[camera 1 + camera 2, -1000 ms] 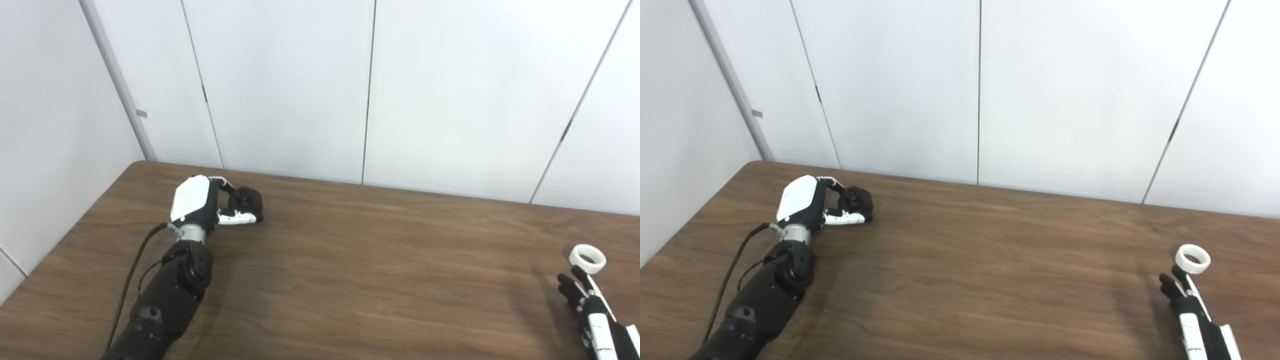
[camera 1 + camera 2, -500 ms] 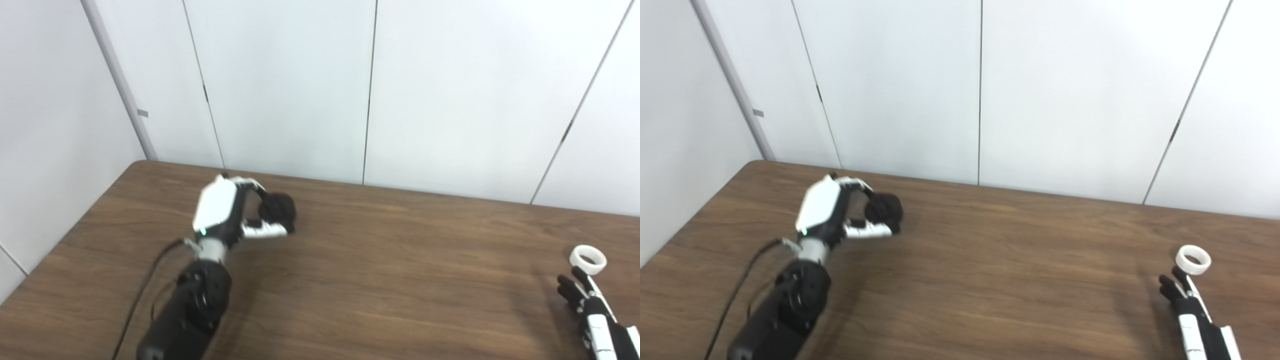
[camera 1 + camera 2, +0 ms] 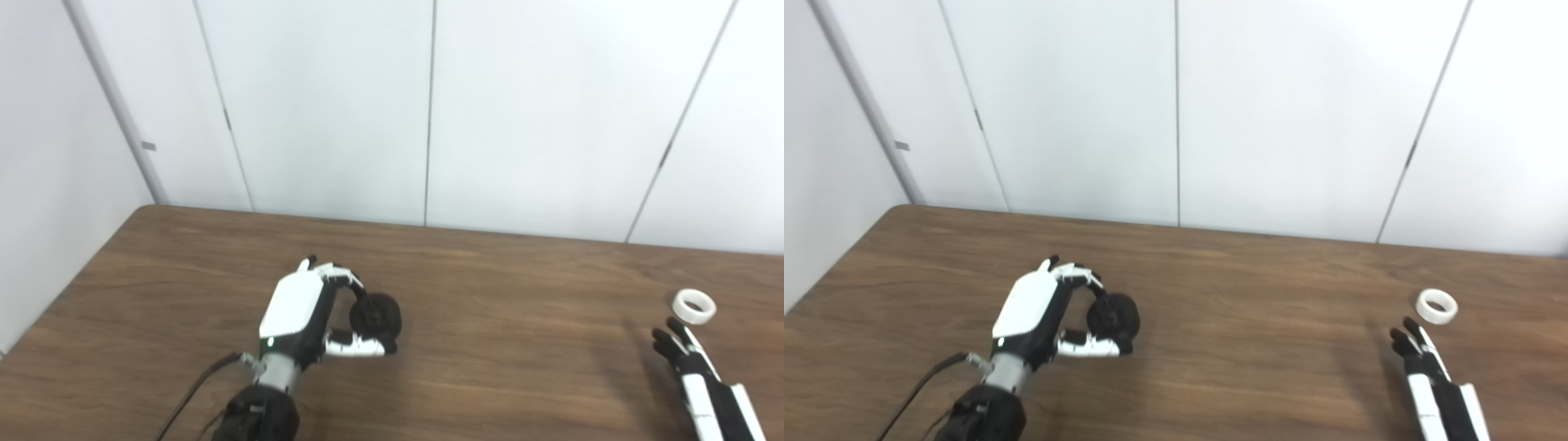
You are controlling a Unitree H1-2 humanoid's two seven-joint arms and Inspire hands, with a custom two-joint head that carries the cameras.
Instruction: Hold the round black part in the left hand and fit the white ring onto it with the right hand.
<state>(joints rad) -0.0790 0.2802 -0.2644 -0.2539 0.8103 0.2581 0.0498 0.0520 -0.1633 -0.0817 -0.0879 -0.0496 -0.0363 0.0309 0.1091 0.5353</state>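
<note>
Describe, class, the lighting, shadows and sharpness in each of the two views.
Left eye view: soft, even light, a faint shadow on the table left of the right hand; the black part in the left hand shows little surface detail. Right eye view: the same flat light, the white ring fairly crisp, walls bright with no harsh glare.
</note>
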